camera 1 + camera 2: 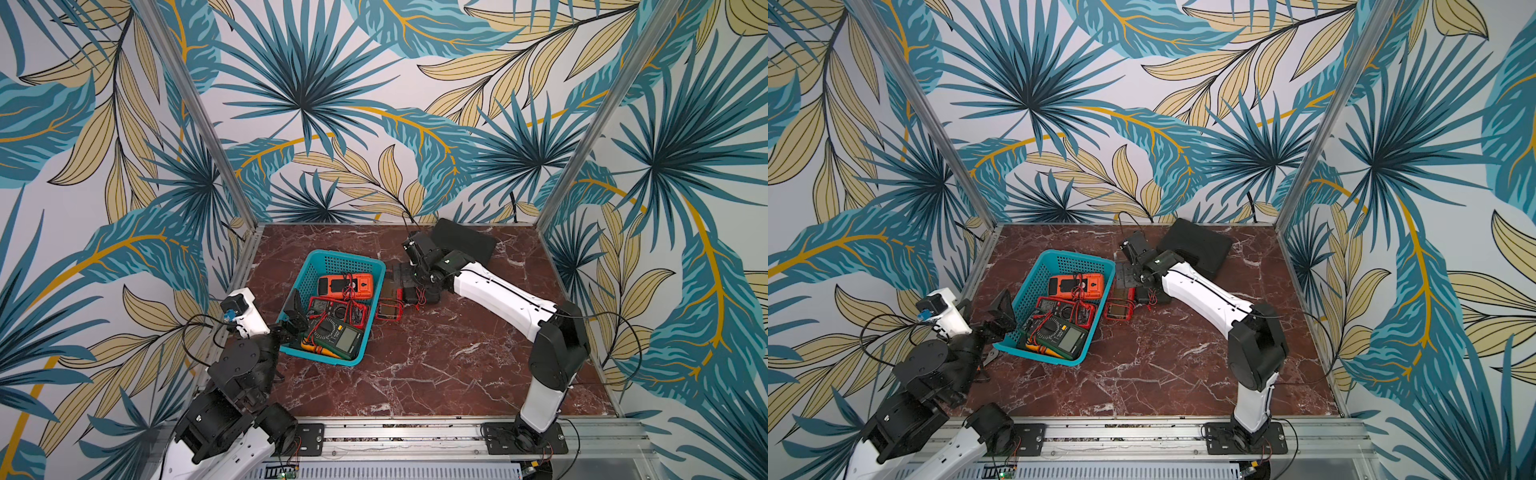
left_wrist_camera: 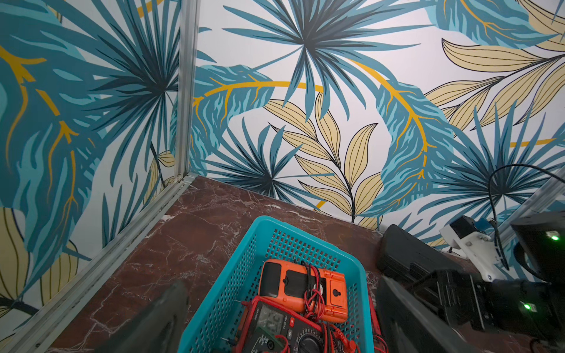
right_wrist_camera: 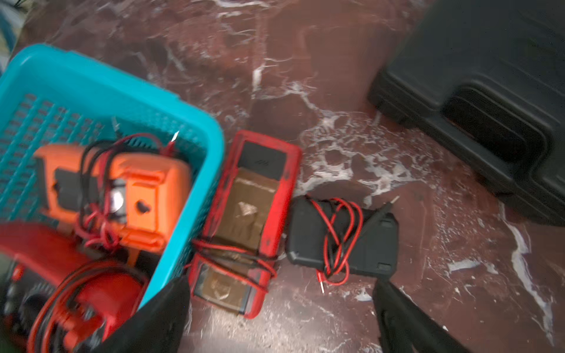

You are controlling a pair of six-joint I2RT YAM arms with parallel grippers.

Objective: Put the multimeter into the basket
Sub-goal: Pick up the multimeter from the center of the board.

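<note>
1. Teal basket [image 1: 345, 254]: sits left of centre on the red marble table [image 1: 457, 365]; holds an orange meter [image 1: 345, 286] at the far end, a red-cased meter [image 1: 338, 309] midway, a green meter [image 1: 338, 337] nearest.
2. Red multimeter [image 3: 244, 214]: lies on the table outside, just beside the basket's right wall, leads wound round it.
3. Black multimeter [image 3: 342, 235]: lies just right of the red one, also outside.
4. Right gripper [image 3: 280, 282]: hovers over those two, jaws wide, gripping nothing.
5. Left gripper [image 2: 282, 281]: hangs above the basket's near-left rim, jaws wide, empty.
6. Black case [image 1: 465, 245]: rests at the far edge, right of centre.
</note>
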